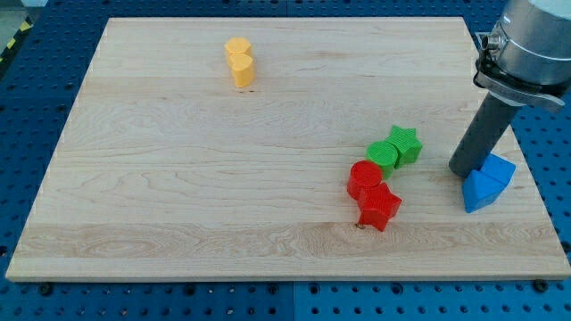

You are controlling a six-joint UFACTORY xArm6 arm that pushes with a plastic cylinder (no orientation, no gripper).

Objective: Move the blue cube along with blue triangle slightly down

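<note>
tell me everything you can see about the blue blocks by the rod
The blue blocks sit at the board's right edge, low on the view's right. They are matte, like painted wood or plastic, and pressed together so they read as one faceted lump; the cube and the triangle are hard to tell apart. My tip rests against their upper left side, partly hiding them. Nothing else touches them.

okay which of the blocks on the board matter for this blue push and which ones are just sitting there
In the job: blue cube, blue triangle, touching each other at the view's right; my tip beside them on the view's left.

Lying about: green cylinder, green star, red cylinder, red star, two yellow blocks.
</note>
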